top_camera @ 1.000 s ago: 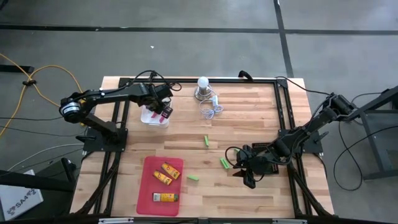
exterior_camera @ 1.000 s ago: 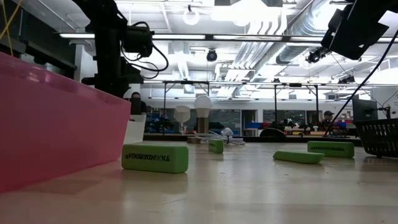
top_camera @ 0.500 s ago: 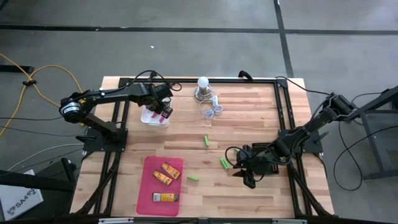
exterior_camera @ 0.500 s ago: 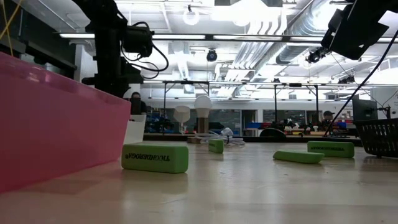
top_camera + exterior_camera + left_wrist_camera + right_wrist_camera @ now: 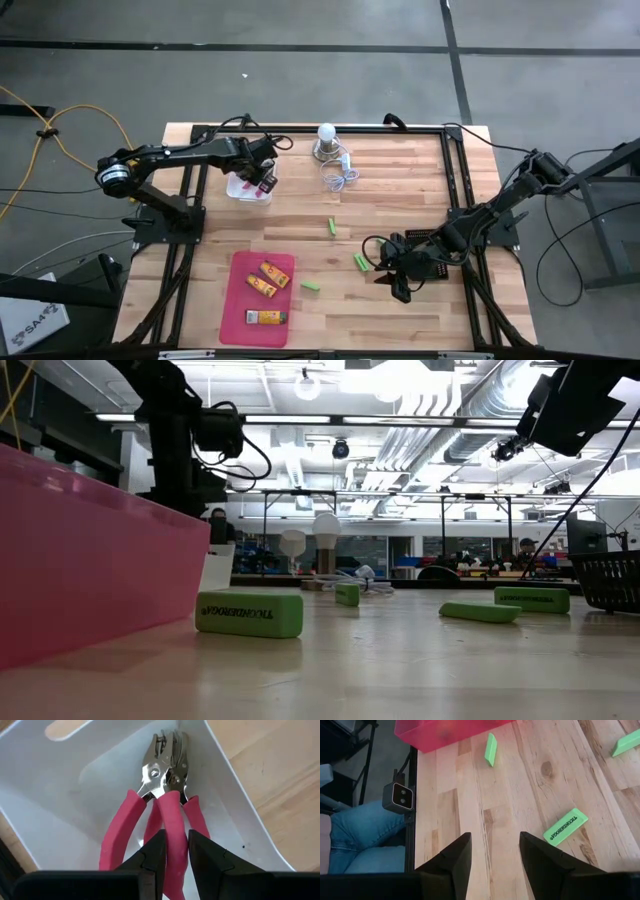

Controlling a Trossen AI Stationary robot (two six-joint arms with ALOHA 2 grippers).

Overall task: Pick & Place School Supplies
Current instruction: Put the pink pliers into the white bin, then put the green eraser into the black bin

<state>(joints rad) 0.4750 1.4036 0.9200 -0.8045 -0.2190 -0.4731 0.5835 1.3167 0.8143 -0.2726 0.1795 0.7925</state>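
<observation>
Two pink-handled plier-like tools lie side by side in a white bin at the table's far left. My left gripper reaches into the bin and is shut on one tool's handle. Three orange-yellow oblong pieces lie in a pink tray near the front edge. Green sticks lie on the wood. My right gripper is open and empty over bare wood, to the right of the sticks. My left gripper pinches the middle pink handle between its two fingers, which lie on either side of the handle's rear part. The fingers come from above, slanting down into the bin and along the tool. The tool's metal head lies by the bin's wall.
A white bulb with a coiled cord stands at the far edge. A black mesh basket sits beside my right arm. A person's jeans-clad leg shows beyond the table's edge. Bare wood lies between the bin and the tray.
My left gripper has hardly moved over the white bin. My right arm has kept still.
</observation>
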